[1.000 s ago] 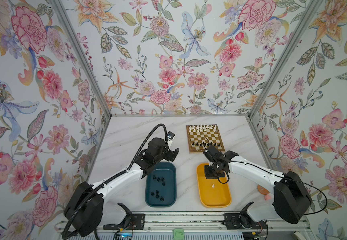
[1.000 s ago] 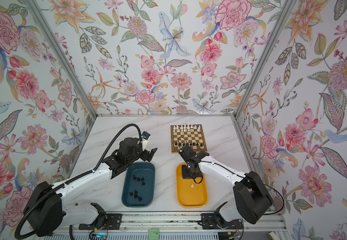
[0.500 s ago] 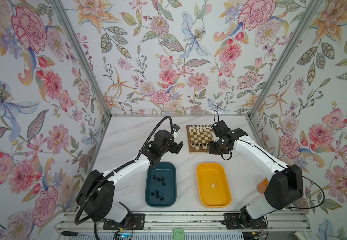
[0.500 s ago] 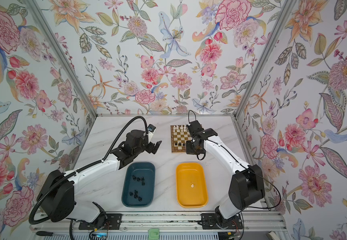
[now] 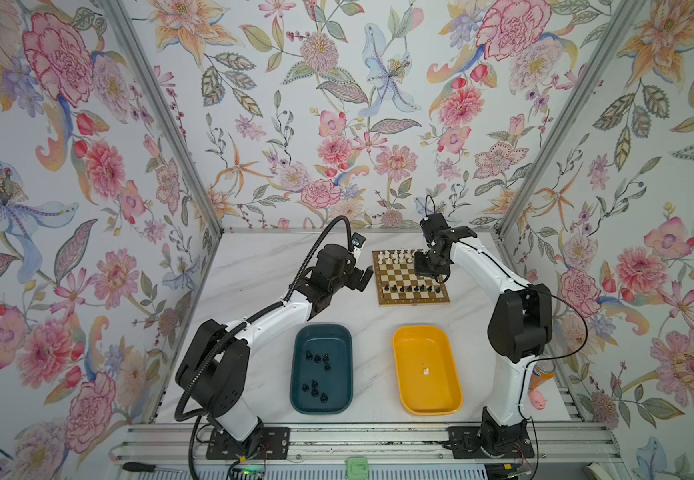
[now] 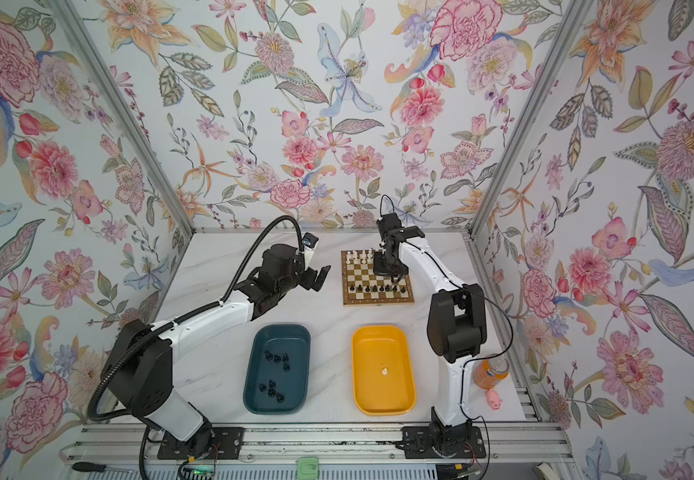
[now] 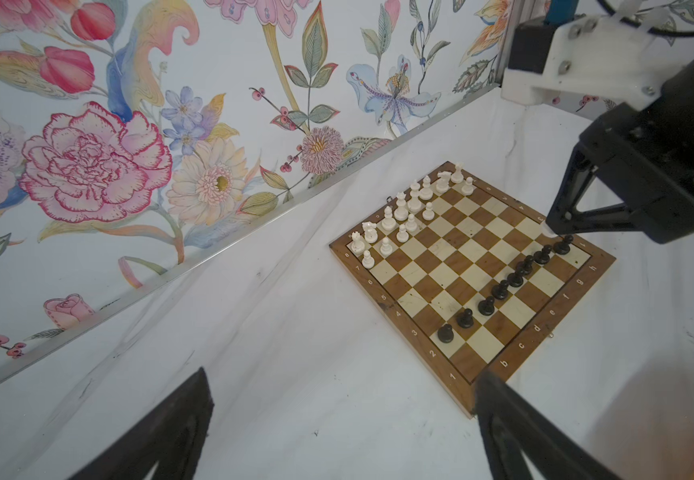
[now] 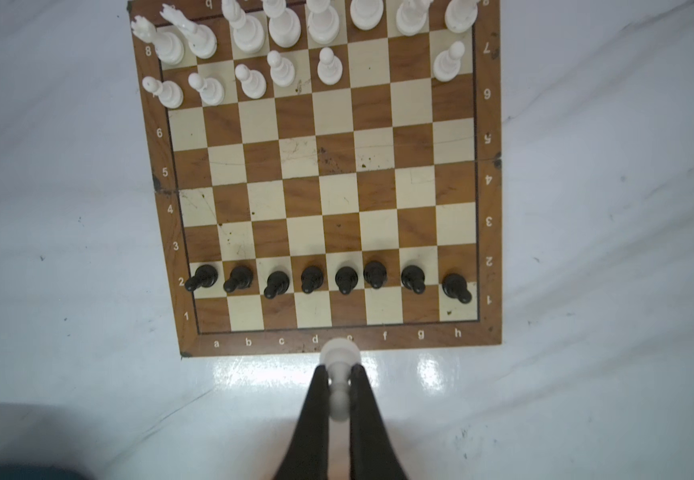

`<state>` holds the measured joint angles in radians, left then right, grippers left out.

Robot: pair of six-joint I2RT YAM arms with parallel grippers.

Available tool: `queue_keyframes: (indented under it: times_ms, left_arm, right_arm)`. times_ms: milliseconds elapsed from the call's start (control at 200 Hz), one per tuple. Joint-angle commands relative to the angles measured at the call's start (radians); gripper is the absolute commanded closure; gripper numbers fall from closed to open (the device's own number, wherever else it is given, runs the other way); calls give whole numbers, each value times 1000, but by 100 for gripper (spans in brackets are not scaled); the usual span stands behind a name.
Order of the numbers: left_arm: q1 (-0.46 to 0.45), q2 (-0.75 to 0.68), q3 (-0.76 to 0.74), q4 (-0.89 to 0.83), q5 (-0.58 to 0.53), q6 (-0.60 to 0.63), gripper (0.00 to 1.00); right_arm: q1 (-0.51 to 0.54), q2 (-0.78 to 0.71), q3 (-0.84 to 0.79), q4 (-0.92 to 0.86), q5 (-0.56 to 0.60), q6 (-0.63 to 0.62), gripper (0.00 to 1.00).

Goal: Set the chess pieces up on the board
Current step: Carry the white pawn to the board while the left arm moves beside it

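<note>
Chess pieces (image 5: 409, 287) partly fill the board (image 5: 413, 300) at the rear of the table (image 5: 262, 266): white along its far edge, eight black pawns (image 8: 324, 280) nearer. Note the right gripper (image 8: 339, 374): arm arched over the board, pointing down, clamped on a white pawn (image 8: 340, 353). The left gripper (image 5: 362, 275) hovers just left of the board, jaws wide and empty.

A robot-lab booth is shown: floral-papered panels (image 5: 337, 124) framed by aluminium posts (image 5: 163, 116), a white counter (image 5: 262, 266), and two arms (image 5: 270, 316) bolted to a front rail (image 5: 357, 440).
</note>
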<state>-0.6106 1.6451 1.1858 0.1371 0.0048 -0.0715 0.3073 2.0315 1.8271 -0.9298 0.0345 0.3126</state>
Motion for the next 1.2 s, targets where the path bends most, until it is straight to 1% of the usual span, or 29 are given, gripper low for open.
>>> queue_keyframes:
  times_ms: [0, 195, 430, 646, 1196]
  left_arm:
    - [28, 35, 45, 27, 19, -29, 1]
    - [52, 98, 153, -50, 17, -40, 1]
    - [80, 136, 198, -65, 15, -69, 1]
    - [99, 147, 210, -74, 18, -68, 1]
    - [138, 185, 258, -89, 56, -61, 1]
  right_arm:
    - [-25, 73, 75, -26, -2, -33, 96]
    - [-64, 193, 212, -51, -17, -39, 96]
    - [-86, 330, 376, -87, -7, -52, 95]
    - [-109, 445, 535, -131, -19, -49, 95]
    - [-119, 560, 677, -134, -30, -54, 93]
